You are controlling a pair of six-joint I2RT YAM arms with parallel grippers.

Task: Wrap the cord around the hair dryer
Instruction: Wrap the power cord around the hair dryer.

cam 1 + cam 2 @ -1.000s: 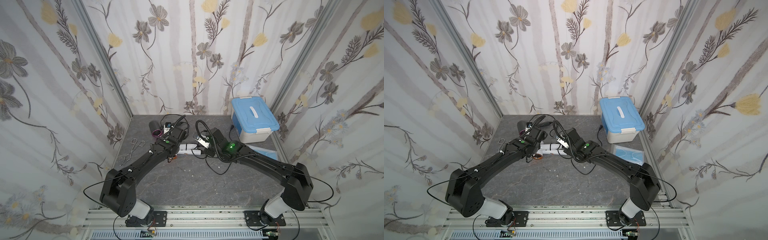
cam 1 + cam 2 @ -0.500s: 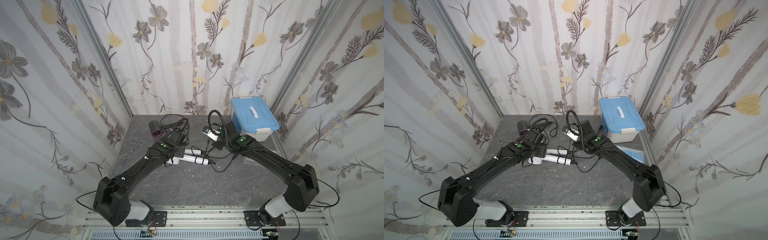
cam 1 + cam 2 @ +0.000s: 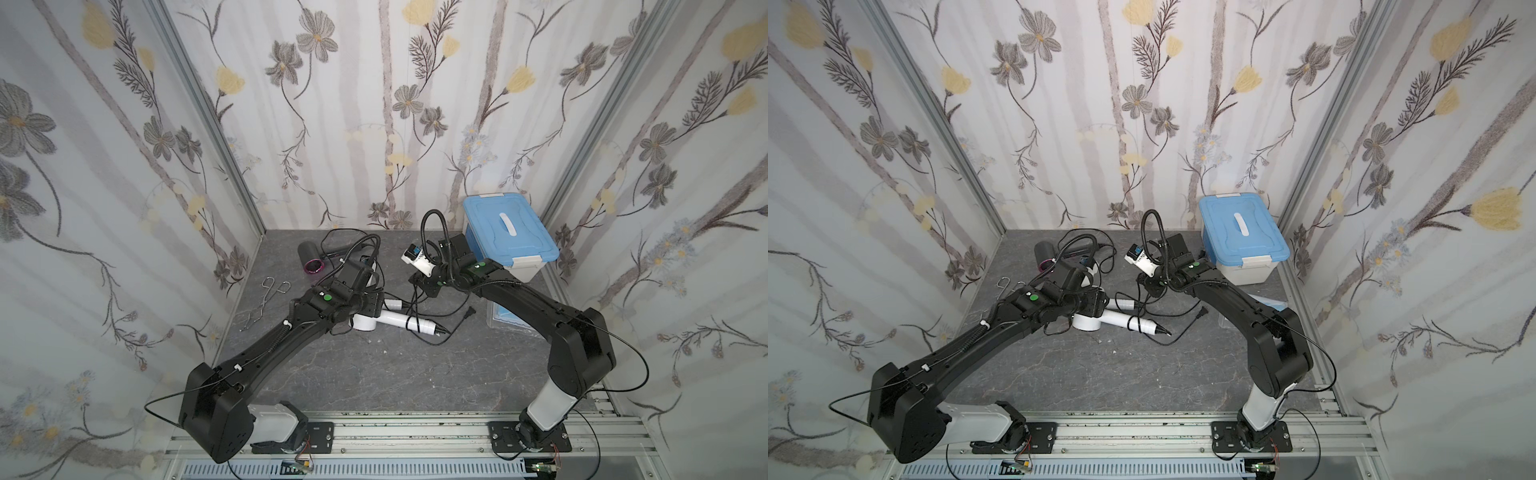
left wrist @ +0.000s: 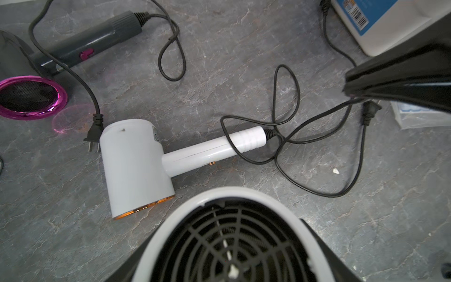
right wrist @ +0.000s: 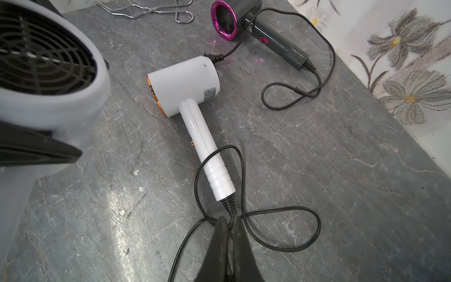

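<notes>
My left gripper is shut on the barrel of a white hair dryer with a black grille. In both top views the dryer's handle points right and a turn of black cord circles it. My right gripper is shut on a black cord just behind the handle. Whether this cord belongs to the held dryer, I cannot tell.
A second white dryer with a gold rim lies on the table, cord looped over its handle. A grey and pink dryer lies behind. A plug, metal tongs, a blue-lidded box and a flat packet lie around.
My right gripper has hardly moved, still holding the cord. My left gripper has carried the dryer to the right.
</notes>
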